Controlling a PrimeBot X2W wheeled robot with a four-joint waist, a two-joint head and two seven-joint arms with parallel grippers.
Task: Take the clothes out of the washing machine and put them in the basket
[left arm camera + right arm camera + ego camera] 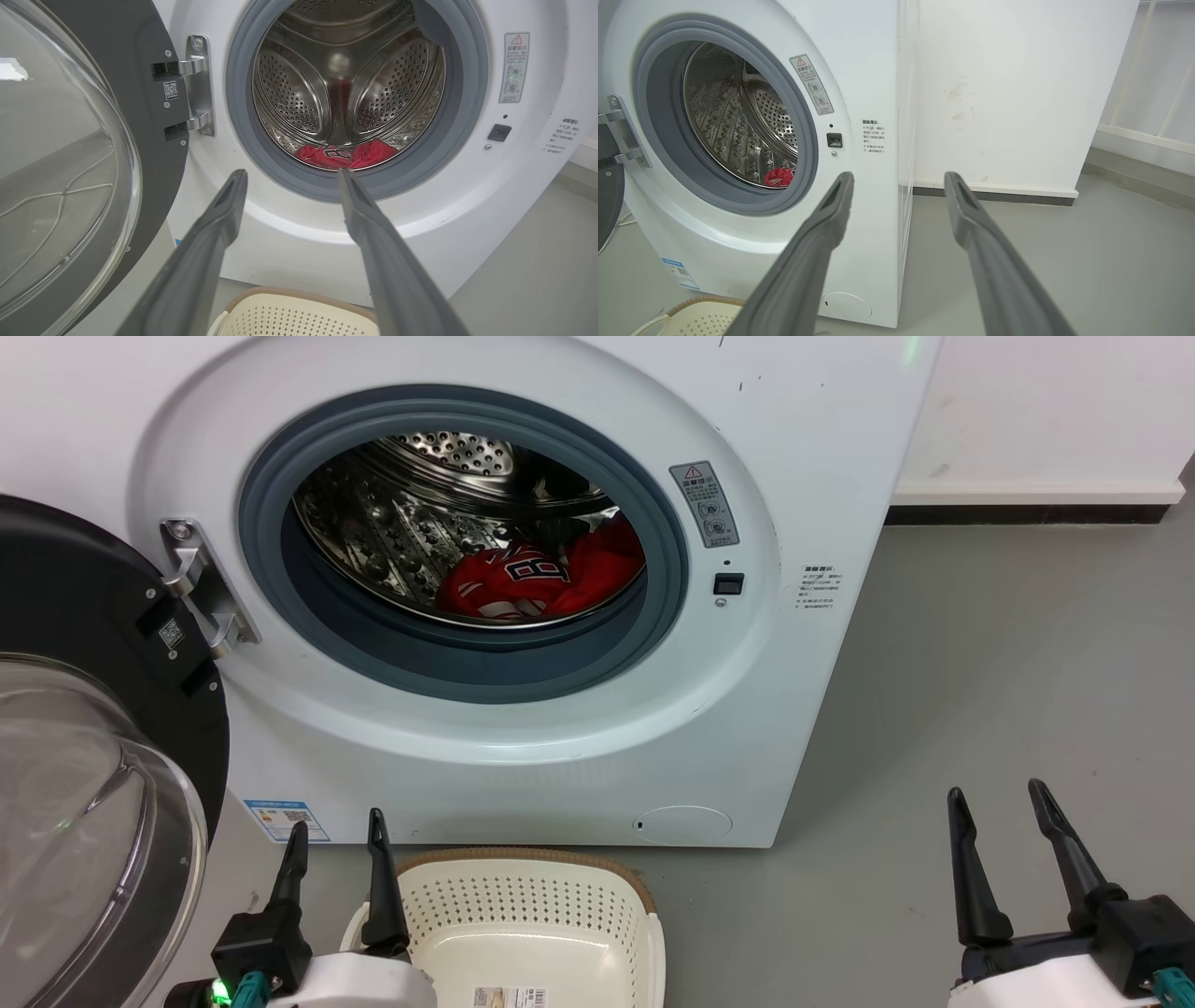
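**Premises: bare laundry corner**

Laundry area in a sparse indoor room, whether home or test site cannot be told; a white front-loading washing machine (560, 775) stands directly on a smooth grey floor (1008, 691); its door (84, 616) hangs open at the left, exposing a perforated steel drum (392, 532) with red clothes (541, 579) inside; a cream perforated basket (523, 896) sits on the floor just before the machine; the wall (1046, 411) is plain white with a dark skirting strip (1027, 513); scuff marks (959, 100) show on it; a warning label (705, 504) is fixed beside the porthole.

Clothes (546, 581) in machine (822, 448), basket (523, 896) before.
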